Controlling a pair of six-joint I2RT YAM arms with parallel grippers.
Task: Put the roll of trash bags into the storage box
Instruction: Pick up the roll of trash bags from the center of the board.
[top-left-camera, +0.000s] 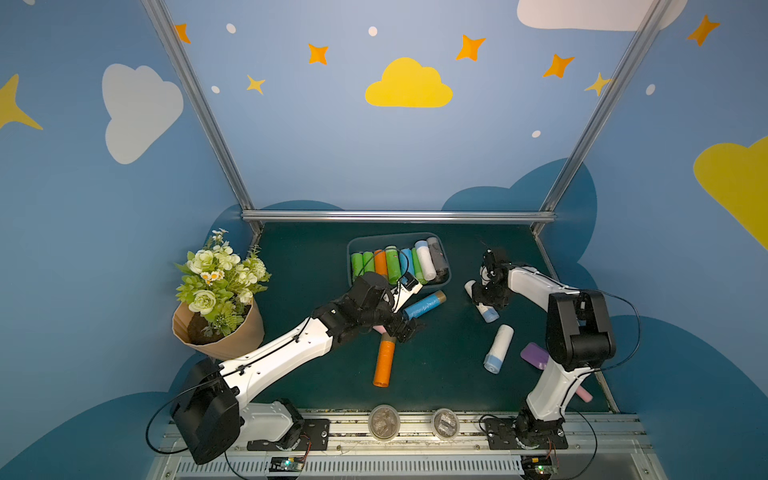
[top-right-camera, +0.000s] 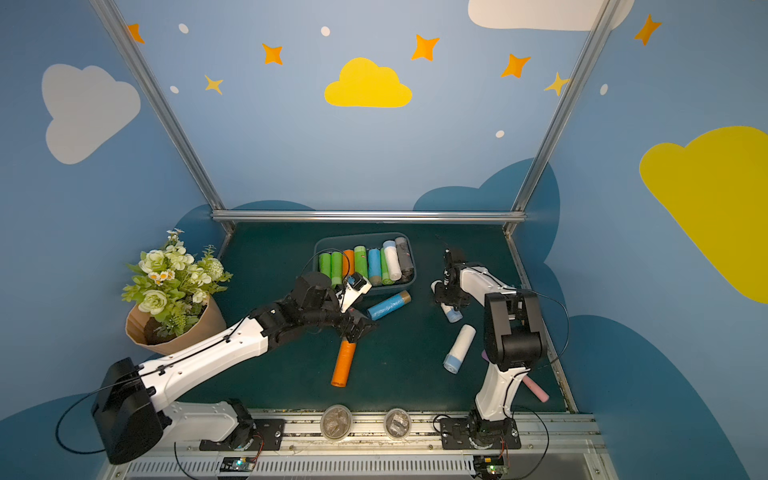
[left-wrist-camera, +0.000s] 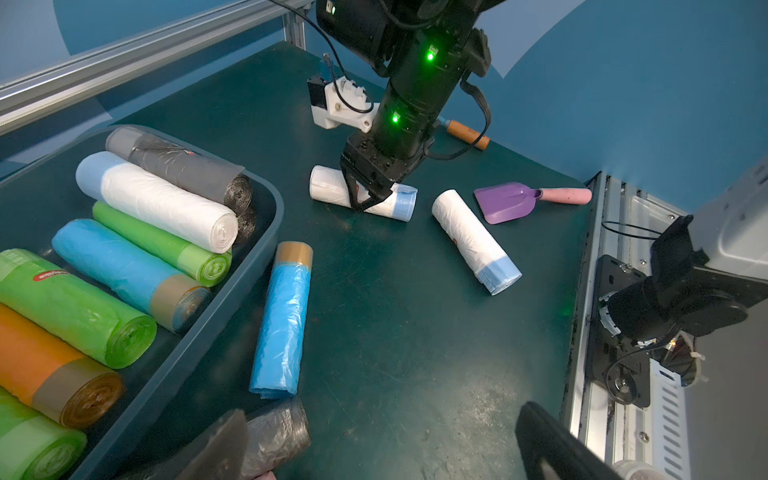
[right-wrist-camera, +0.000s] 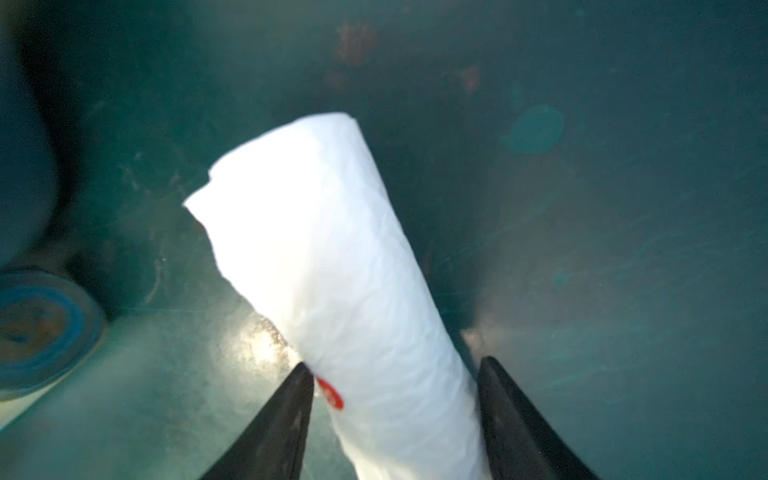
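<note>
Hazards at the grasp of the white roll

The right end effector (right-wrist-camera: 390, 365) is lowered over the white roll (right-wrist-camera: 332, 270), which lies on the desk (left-wrist-camera: 415, 332) apart from the storage box (left-wrist-camera: 249, 270), to the robot's right of it. One finger is seen on each side of the roll at a narrow setting. Whether the roll is firmly clamped cannot be told.

The roll is round and wrapped in slick, soft film. If the fingers close unevenly, it is likely to be pushed aside or rolled away. If only loose film is pinched, it may slip or droop on the lift.

The box is nearly filled by a row of rolls (top-left-camera: 392, 264), and little bare floor is left. A roll released on top of the others could be expected to tumble over the shallow rim.

The left end effector (left-wrist-camera: 384, 413) is spread wide and holds nothing. It hangs well above the desk near the box's near wall, with a grey roll (left-wrist-camera: 278, 432) just beside one finger. That arm's wrist overlaps the near rim in both top views, so contact is a risk if the box is approached from that side.

A blue roll (left-wrist-camera: 284, 316) lies just beside the box wall. A second white roll (left-wrist-camera: 469, 237), an orange roll (top-left-camera: 385, 361), a purple scoop (left-wrist-camera: 505, 203) and potted flowers (top-left-camera: 216, 286) lie apart from the likely path.
</note>
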